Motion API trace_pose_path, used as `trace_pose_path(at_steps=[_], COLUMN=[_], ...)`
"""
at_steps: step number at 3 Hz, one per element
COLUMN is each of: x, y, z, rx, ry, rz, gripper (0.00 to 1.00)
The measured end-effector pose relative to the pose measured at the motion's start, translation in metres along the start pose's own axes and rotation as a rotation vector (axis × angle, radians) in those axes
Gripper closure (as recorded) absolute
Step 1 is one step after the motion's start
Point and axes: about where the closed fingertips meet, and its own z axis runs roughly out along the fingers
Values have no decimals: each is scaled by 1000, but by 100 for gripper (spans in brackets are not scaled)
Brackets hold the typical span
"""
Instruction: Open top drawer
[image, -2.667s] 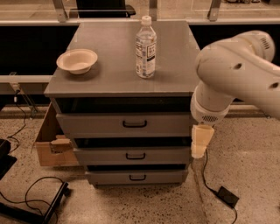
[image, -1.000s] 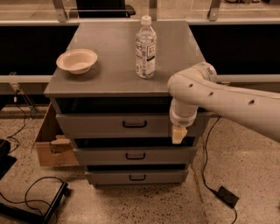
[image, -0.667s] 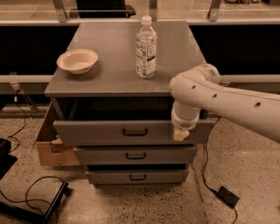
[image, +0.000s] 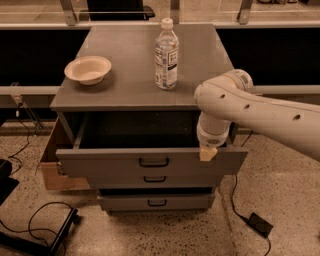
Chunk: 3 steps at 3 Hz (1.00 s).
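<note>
Under the front edge of the counter (image: 125, 65), finds top drawer (image: 105, 161) well out, gripper (image: 207, 154) at its front's lip below the front-right corner; cannot tell whether clamped. Could skew, jam or slip if tugged off-centre.

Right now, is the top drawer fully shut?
No, the top drawer stands pulled out, dark inside showing, with the gripper at its front's right end.

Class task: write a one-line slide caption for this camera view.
Robot claw at the right end of the open top drawer; bowl and bottle stand on the cabinet.
</note>
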Motion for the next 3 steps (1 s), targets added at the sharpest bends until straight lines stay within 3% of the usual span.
trace_pose_path(at_steps=[1, 2, 3], x=[0, 12, 12], y=[0, 31, 30], z=[-1, -17, -16], rx=[0, -7, -7], ry=[0, 17, 17], rz=[0, 36, 36], gripper=[100, 100, 100])
